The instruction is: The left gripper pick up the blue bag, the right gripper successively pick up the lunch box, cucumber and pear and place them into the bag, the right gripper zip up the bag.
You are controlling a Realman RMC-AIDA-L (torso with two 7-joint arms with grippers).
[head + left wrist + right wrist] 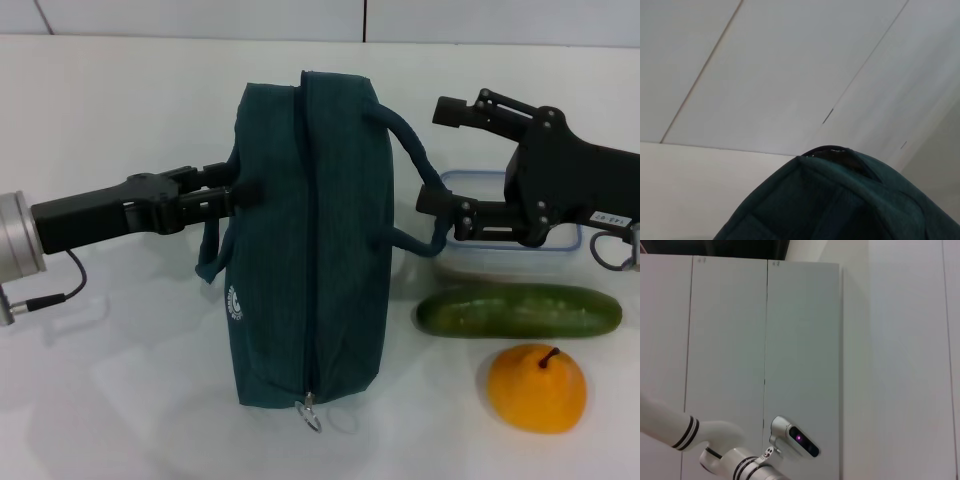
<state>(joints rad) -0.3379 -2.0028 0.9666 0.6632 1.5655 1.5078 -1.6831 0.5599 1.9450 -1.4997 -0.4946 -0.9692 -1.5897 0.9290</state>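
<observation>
Behind the wide-spread right gripper (438, 155), the lunch box (560, 245) is half hidden; left gripper (235, 190) clamps the blue bag (305, 250).

A plain white desk (120, 380) fills the head view, reaching back to a pale wall. A dark teal-blue bag (305, 240) stands on it near the middle, zipper running along its top and a metal ring pull at the near end. To the bag's right, a clear lunch box (505, 262) with a blue rim sits farthest back, a dark green cucumber (518, 311) lies crosswise just in front of it, and a yellow-orange pear (536, 388) rests nearest.
</observation>
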